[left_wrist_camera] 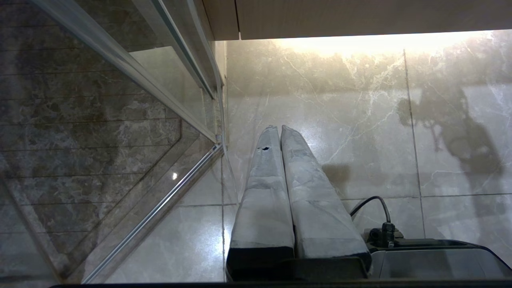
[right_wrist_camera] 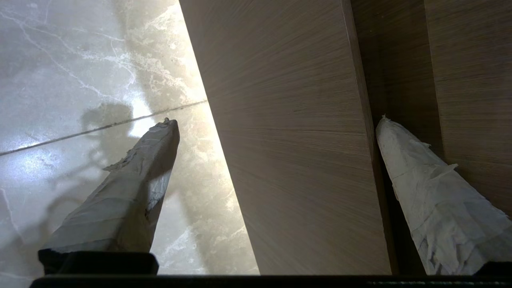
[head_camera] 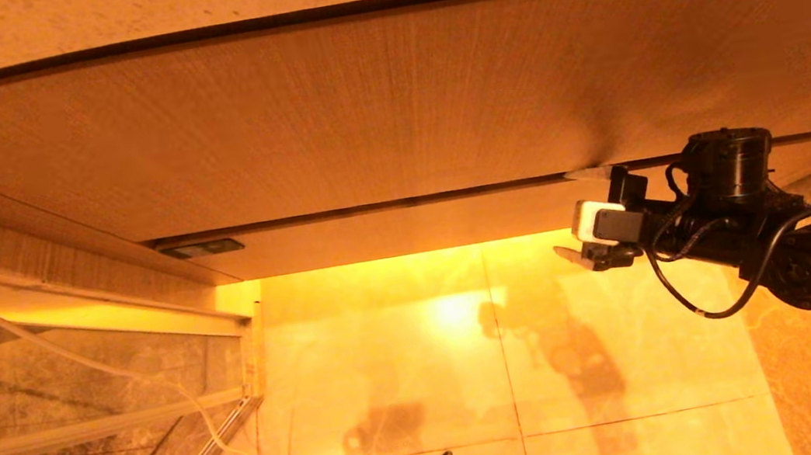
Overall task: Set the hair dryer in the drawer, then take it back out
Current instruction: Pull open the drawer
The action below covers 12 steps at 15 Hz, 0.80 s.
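the right tool [head_camera: 588, 215], its taped fingers spread wide and holding nothing, straddles the lower edge of the shut, narrow, light wood-grain drawer [head_camera: 405, 227] front: one finger in the dark gap above that front, the other below it over the marble floor [head_camera: 391, 355]. the front's long axis runs sideways. the left tool [left_wrist_camera: 280, 132] hangs parked, fingers pressed together. no hair dryer shows anywhere.

The drawer [head_camera: 452, 221] is seen only as its narrow shut front; its inside is hidden. The right gripper [head_camera: 585, 213] is partly masked beside that front, one fingertip [right_wrist_camera: 386, 132] tucked into the dark gap behind it.
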Tool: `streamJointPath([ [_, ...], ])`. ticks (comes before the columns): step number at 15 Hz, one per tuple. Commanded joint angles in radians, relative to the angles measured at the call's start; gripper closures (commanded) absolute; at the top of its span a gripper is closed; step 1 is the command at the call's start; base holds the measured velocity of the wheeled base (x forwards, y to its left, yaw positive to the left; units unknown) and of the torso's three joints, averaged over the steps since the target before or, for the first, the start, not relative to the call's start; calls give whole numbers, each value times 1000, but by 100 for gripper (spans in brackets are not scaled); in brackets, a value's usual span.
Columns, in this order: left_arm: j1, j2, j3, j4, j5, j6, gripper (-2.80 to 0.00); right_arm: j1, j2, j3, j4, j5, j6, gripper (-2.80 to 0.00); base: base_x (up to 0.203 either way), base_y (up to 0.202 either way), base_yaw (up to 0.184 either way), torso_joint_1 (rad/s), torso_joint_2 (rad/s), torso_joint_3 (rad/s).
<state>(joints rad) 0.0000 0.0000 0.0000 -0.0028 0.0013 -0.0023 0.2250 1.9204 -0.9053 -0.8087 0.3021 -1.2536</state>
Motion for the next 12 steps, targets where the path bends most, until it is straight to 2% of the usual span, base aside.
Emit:
streamJointPath([
  [1,0,0,0,0,0,-1,0,10,12,9,-3,4,-5,-280,0,0,0,0,0,0],
  [7,0,0,0,0,0,-1,0,13,54,-23,-6,5,-10,-280,0,0,0,0,0,0],
  [12,0,0,0,0,0,-1,0,13,58,6,14,-1,-20,-280,0,0,0,0,0,0],
])
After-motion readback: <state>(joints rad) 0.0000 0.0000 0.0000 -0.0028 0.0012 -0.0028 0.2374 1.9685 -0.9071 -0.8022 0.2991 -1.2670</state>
